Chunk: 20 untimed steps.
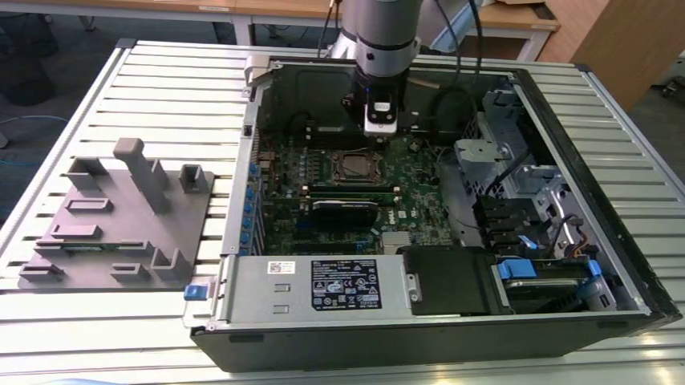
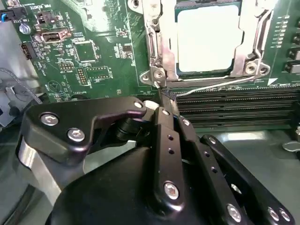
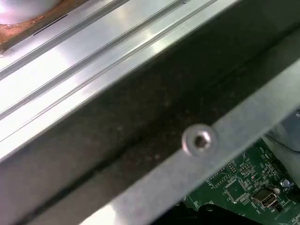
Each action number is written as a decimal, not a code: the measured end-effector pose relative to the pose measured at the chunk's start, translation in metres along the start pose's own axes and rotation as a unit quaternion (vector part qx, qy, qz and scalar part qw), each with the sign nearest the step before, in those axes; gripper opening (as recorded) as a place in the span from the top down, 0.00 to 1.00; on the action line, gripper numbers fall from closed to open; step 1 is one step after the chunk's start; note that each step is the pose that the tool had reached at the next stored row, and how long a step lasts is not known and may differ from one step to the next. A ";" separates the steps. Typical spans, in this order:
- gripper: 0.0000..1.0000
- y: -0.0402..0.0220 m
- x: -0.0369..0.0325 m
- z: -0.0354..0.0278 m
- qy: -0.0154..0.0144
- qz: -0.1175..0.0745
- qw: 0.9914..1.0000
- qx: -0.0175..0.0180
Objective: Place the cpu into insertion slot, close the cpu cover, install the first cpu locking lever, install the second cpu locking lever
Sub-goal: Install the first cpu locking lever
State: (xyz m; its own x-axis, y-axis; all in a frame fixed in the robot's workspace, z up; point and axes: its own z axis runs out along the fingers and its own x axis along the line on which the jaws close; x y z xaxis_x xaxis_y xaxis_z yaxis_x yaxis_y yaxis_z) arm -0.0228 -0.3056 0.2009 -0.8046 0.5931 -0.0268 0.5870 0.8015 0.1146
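Up close, the gripper [image 2: 166, 101] is seen with its fingers [image 2: 161, 126] pretty much pinched together, tips parked at the end of a thin locking lever [image 2: 220, 84]; cpu [image 2: 209, 40] is seated in the insertion slot [image 1: 354, 166]; cpu cover [image 2: 157, 42] is laid down around it.

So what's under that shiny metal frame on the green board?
The cpu sits under the cpu cover, its pale face showing through the middle. The insertion slot beneath is covered.
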 end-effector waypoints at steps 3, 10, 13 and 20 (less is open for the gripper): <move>0.89 0.0016 -0.0004 -0.0135 0.000 0.003 1.000 0.000; 0.89 0.0052 -0.0012 -0.0449 -0.001 0.006 1.000 0.000; 0.89 0.0054 -0.0010 -0.0496 -0.003 0.005 1.000 -0.001; 0.89 0.0055 -0.0010 -0.0496 -0.003 0.006 1.000 -0.001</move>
State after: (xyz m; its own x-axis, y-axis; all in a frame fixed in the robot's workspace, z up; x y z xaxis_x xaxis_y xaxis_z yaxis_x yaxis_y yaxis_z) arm -0.0232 -0.3055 0.2507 -0.7975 0.6025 -0.0313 0.5956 0.7946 0.1177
